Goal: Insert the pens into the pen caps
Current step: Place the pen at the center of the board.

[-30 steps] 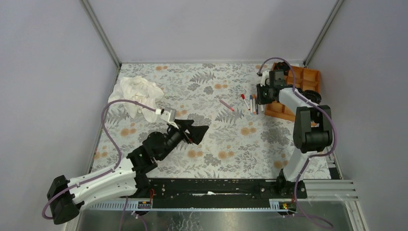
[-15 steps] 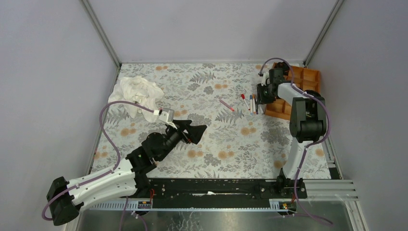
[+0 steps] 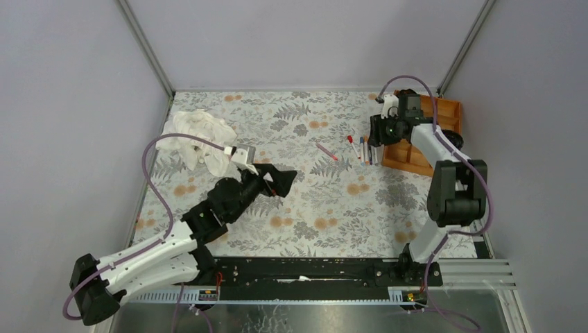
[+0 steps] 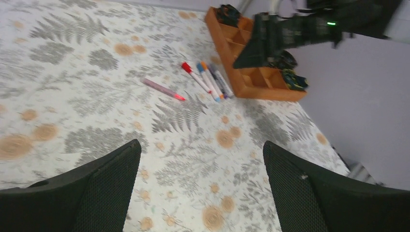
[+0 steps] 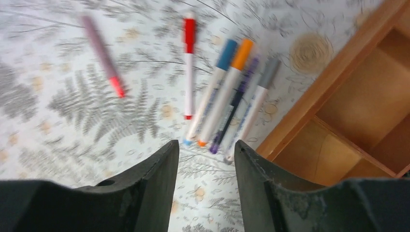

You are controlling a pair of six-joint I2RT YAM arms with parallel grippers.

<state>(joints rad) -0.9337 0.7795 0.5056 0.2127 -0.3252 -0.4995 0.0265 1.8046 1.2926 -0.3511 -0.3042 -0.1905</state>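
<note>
Bright even diffuse light, faint soft shadows, both wrist views blurred, overhead view sharp

I take the tray [image 3: 449, 109] at the table's [image 3: 291, 208] far right as my mark. In some of its compartments lie coiled bundles [image 4: 291, 80]. Just left of it a row of pens [image 3: 362, 148] lies side by side, their pen caps [image 5: 241, 49] on the far ends. Further left lies a lone pen [image 3: 325, 151], apart from the row. Well to the left, near the far-left corner, sits a cloth [image 3: 197, 133].
</note>
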